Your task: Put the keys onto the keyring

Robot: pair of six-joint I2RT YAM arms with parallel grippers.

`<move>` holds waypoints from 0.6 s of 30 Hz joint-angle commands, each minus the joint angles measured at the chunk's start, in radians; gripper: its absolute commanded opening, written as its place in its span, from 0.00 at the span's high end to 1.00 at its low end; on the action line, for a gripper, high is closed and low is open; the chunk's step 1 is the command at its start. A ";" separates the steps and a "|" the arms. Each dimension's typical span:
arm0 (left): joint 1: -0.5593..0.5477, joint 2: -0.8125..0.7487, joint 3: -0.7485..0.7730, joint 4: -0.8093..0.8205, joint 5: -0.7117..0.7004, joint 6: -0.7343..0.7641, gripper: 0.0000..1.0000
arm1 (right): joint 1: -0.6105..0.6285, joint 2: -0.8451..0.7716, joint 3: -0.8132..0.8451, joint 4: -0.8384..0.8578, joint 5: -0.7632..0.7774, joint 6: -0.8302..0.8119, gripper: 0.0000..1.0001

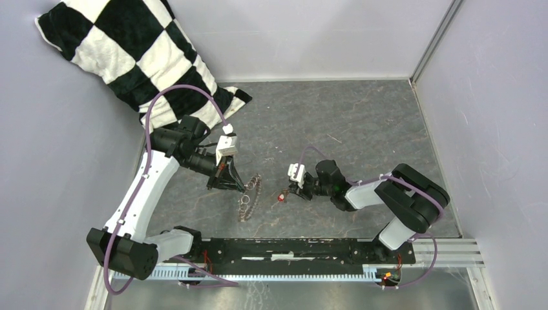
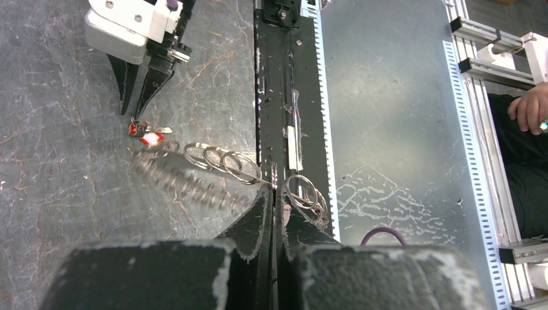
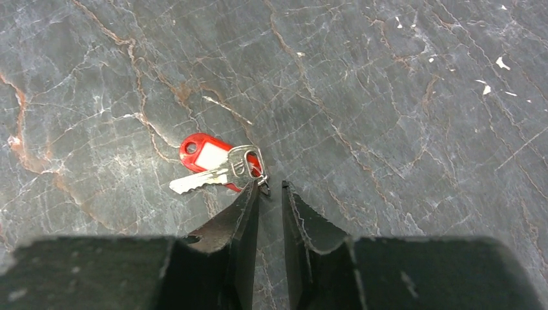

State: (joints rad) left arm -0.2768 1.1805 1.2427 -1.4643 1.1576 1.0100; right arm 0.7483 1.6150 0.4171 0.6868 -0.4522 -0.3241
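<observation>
The keys [image 3: 205, 157], a red tag with a silvery key across it, lie flat on the grey stone-look table. My right gripper [image 3: 270, 188] is just behind them with its jaws a narrow gap apart and nothing between them. Its left fingertip touches the small clip at the key's head. From above, the keys [image 1: 280, 197] show just left of the right gripper [image 1: 289, 192]. My left gripper [image 2: 276, 190] is shut on the keyring [image 2: 223, 163], a chain of wire rings hanging to its right, partly blurred. The keyring [image 1: 249, 196] hangs between both grippers, with the left gripper [image 1: 239, 186] at its upper end.
A black-and-white checkered pillow [image 1: 129, 51] leans in the far left corner. A black rail [image 1: 291, 248] and perforated metal plate [image 2: 388, 129] run along the near edge. Grey walls close in the table. A person's hand [image 2: 530, 106] shows beyond the frame rails.
</observation>
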 commanded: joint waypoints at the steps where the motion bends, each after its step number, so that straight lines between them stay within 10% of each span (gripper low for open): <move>1: -0.001 -0.013 0.032 -0.001 0.027 -0.029 0.98 | 0.018 -0.027 -0.001 0.011 -0.021 -0.018 0.75; 18: -0.001 -0.025 0.026 -0.001 0.025 -0.029 0.98 | 0.040 -0.031 0.020 -0.027 -0.030 -0.033 0.91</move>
State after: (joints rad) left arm -0.2771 1.1767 1.2427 -1.4643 1.1538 1.0100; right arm 0.7792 1.5978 0.4168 0.6537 -0.4706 -0.3458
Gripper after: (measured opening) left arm 0.043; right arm 0.125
